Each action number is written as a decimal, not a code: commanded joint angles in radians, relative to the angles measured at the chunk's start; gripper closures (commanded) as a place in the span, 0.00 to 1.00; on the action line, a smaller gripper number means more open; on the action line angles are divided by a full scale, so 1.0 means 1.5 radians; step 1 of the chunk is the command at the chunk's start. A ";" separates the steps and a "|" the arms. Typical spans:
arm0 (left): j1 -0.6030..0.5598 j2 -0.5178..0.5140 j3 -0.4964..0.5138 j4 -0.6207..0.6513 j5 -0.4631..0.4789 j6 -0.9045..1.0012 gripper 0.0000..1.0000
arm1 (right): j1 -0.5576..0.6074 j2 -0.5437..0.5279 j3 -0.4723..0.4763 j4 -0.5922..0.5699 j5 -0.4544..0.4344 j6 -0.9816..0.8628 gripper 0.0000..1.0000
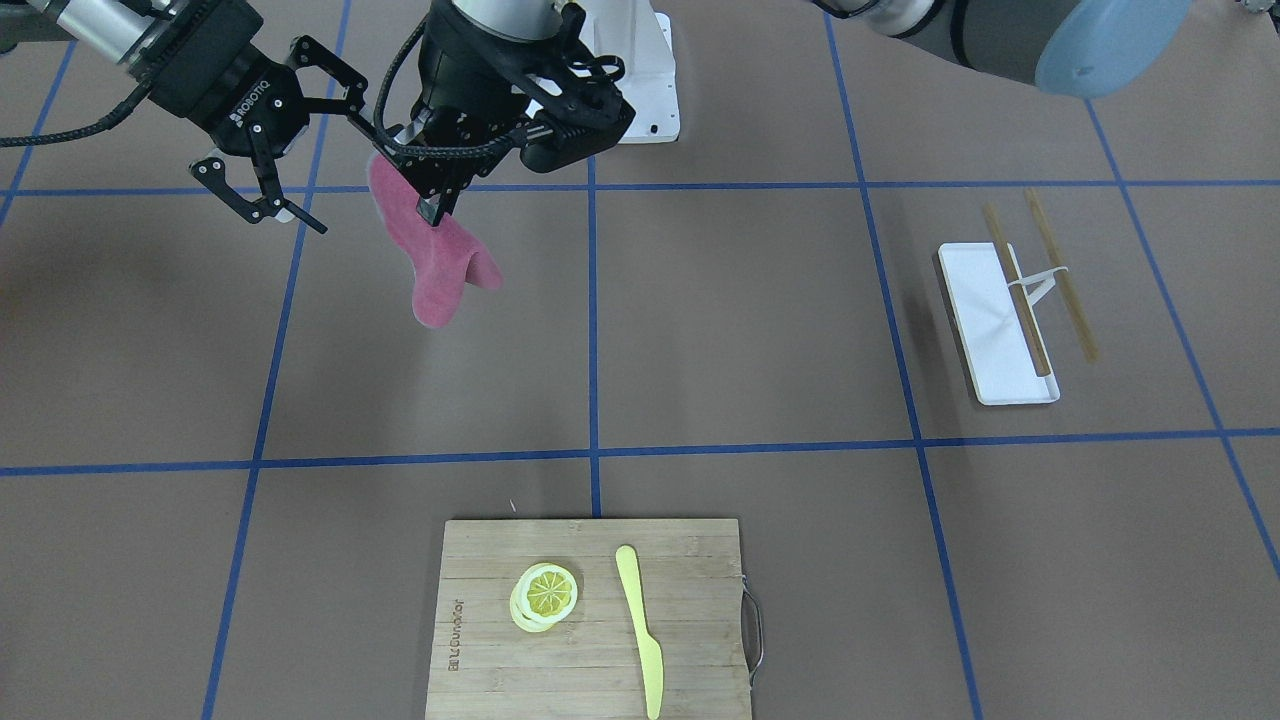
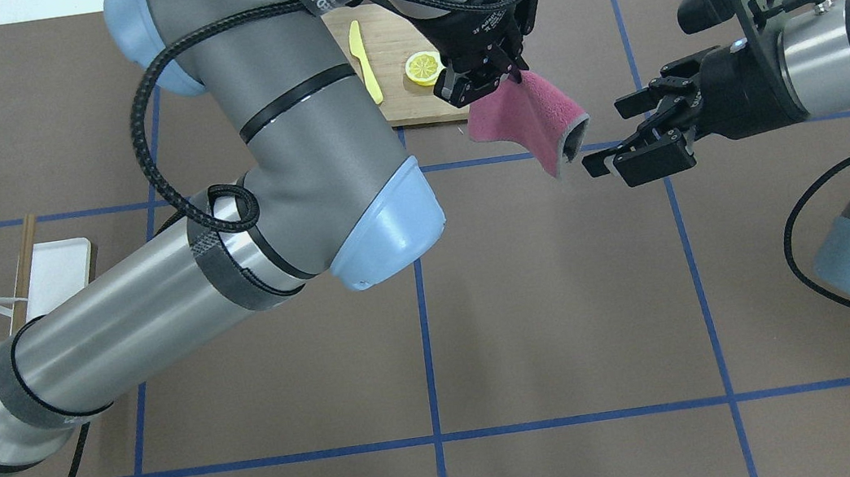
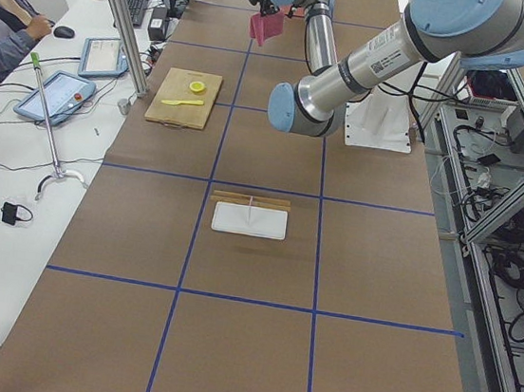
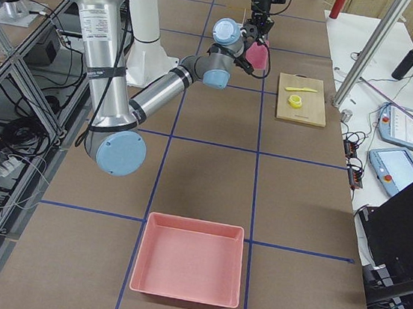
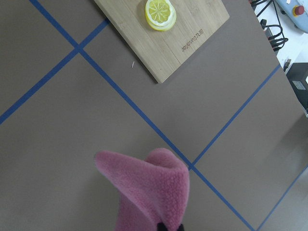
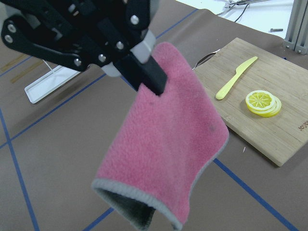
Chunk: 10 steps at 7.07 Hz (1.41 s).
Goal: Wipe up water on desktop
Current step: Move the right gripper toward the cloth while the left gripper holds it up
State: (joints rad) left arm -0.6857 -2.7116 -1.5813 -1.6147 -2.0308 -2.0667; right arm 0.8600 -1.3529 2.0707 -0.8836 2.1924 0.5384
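Evenly matte brown desktop (image 1: 760, 330) (blue-gridded)

We see the left arm (image 2: 155, 307) as thick brushed-silver tubes joined by dark grey housings with round pale blue caps (image 2: 384, 236). A braided black cable (image 2: 149, 135) loops along it. The right arm (image 2: 827, 50) looks the same to us. Our eyes catch white ROBOTIQ lettering (image 1: 252, 100) on the black right gripper (image 2: 609, 136), its linkage fingers dotted with silver screws. The left gripper (image 2: 483, 87) is black too.
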 commanded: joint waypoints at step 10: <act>0.017 -0.003 0.009 -0.020 0.003 -0.032 1.00 | -0.050 -0.005 -0.018 0.095 -0.059 0.028 0.16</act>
State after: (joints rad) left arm -0.6640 -2.7166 -1.5689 -1.6425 -2.0266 -2.1140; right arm 0.7881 -1.3611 2.0450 -0.7481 2.1112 0.5765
